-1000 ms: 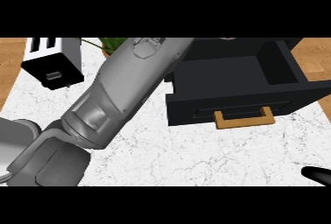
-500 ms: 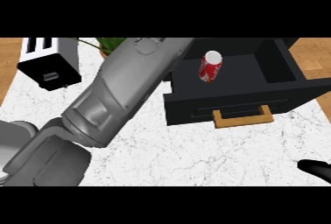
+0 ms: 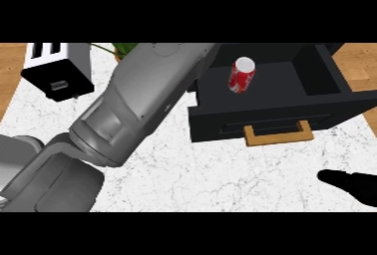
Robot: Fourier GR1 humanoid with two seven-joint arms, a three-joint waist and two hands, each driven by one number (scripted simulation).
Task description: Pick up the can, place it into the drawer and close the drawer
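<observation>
My left forearm crosses from lower left to top centre, its hand out of frame. The black drawer is open at upper right. My right hand shows lower right; open or closed, I cannot tell. The red can stands inside the drawer

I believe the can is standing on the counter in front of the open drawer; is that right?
Not quite. The head view shows the can standing inside the open drawer, not on the counter in front of it.
</observation>
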